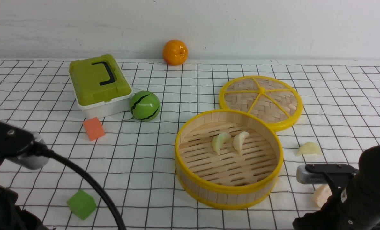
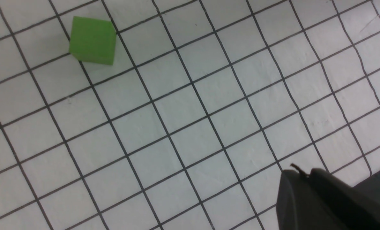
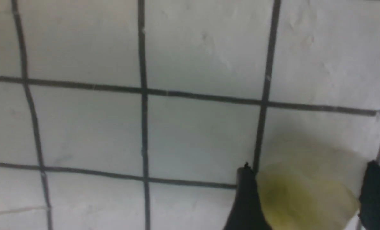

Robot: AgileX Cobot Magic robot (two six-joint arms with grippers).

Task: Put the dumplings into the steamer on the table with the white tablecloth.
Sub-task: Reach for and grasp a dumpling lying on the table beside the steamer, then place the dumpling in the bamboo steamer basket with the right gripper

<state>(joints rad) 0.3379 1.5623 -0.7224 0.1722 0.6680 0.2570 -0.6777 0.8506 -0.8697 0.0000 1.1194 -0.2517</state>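
Observation:
The steamer (image 1: 209, 191) stands right of centre on the white tablecloth (image 1: 138, 159) that covers the table. Two dumplings (image 1: 220, 142) (image 1: 240, 140) lie side by side on its slatted floor. A third dumpling (image 1: 309, 149) rests on the cloth to the steamer's right. Nearer the front edge a fourth dumpling (image 1: 322, 195) (image 3: 304, 195) lies on the cloth between the fingers of my right gripper (image 3: 309, 179), which is open, a finger on each side of it. My left gripper (image 2: 300, 175) hovers shut and empty over bare cloth at the front left.
The woven yellow-rimmed lid (image 1: 260, 100) lies flat on the cloth just behind the steamer. At the back left are a green lidded box (image 1: 99, 83), a green striped ball (image 1: 145, 105) and an orange (image 1: 175, 52). An orange cube (image 1: 93, 128) and a green cube (image 1: 81, 204) (image 2: 93, 40) lie at the left.

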